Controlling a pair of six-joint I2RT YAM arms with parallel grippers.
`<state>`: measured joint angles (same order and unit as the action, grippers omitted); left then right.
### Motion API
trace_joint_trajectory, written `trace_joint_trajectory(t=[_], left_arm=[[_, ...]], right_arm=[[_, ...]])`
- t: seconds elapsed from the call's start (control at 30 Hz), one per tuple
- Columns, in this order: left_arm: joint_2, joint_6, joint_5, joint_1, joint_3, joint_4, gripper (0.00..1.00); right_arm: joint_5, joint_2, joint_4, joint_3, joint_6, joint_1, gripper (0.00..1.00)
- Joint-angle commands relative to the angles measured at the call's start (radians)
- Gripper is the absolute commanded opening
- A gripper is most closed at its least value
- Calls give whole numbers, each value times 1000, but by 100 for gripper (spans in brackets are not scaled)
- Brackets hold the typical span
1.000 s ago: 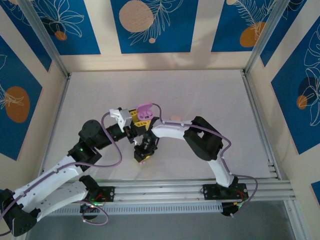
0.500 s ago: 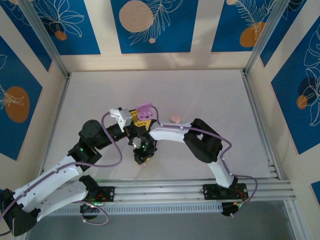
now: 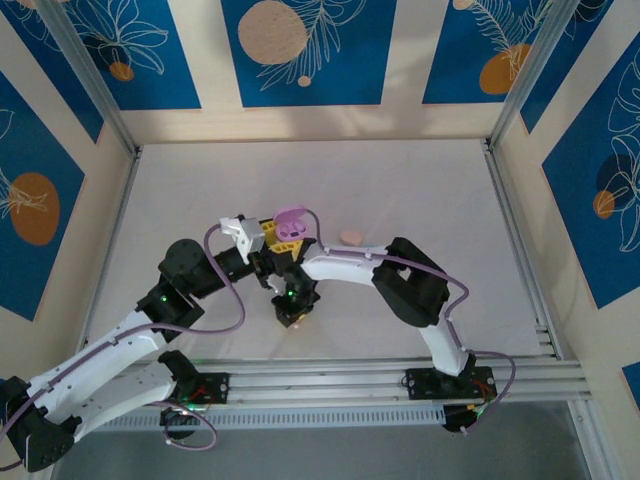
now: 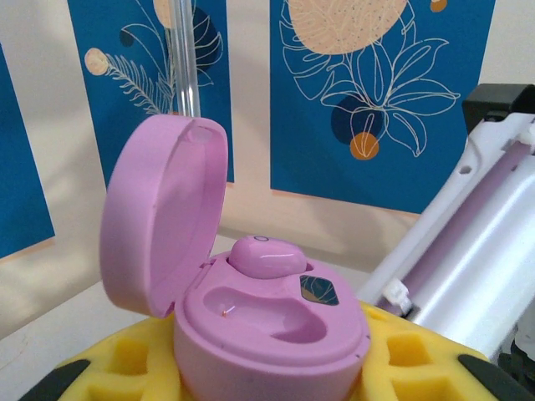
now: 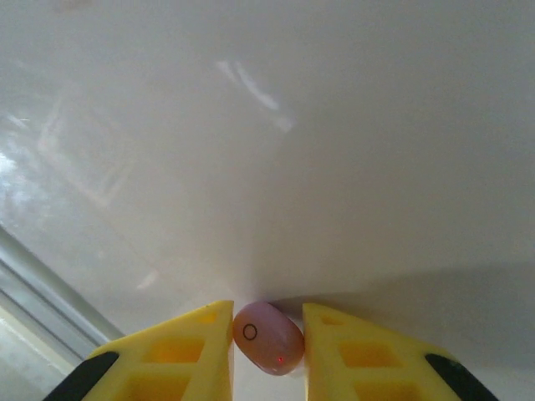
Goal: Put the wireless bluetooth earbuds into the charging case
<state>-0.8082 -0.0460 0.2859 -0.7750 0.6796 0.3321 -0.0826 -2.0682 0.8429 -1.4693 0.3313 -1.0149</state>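
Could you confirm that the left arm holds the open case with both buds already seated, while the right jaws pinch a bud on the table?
Not quite: only one bud is seated in the case; the slot beside it is empty, as the left wrist view shows. The rest stands: the right jaws do pinch a loose bud.

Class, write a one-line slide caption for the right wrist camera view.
Pink earbud held between two yellow fingers against the white table.
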Motion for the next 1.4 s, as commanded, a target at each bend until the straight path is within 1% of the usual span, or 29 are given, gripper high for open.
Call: trace_joint_trajectory(t=[0.0,0.17,0.37,0.43,0.53,0.67,0.8,1.0,1.1,1.13,1.23,1.3,1.37], left_arm=[[4,-5,-5,-11,37,28,29],[-5,-6,-2,-12,37,37,29],[-7,-9,-5,-12,35,40,29],[-9,-9,-4,-12,34,42,29],[-14,-11,-4,-11,35,45,29],[-23,-15,-2,-12,36,51,29],[-31,-21,1,-12,38,54,29],[-31,-22,-2,-12,37,57,29],[-34,-25,-1,-12,38,60,29],[-35,-26,1,-11,37,62,29],[-34,-28,1,-12,38,62,29],[-34,-28,0,-13,37,62,29],[-32,-28,2,-13,38,61,29]], right_arm=[[37,80,-12,70,69,57,26],[38,154,-64,192,181,133,26],[47,281,-185,387,343,251,26],[24,321,-219,450,385,292,26],[-41,353,-260,512,409,328,29],[-84,367,-267,542,416,327,34],[-87,396,-256,555,435,314,38],[-95,439,-237,573,463,303,39],[-119,454,-245,578,460,297,39],[-113,456,-237,577,460,297,39],[-36,475,-195,559,440,294,40],[15,480,-161,525,376,282,40],[92,468,-107,483,317,255,40]])
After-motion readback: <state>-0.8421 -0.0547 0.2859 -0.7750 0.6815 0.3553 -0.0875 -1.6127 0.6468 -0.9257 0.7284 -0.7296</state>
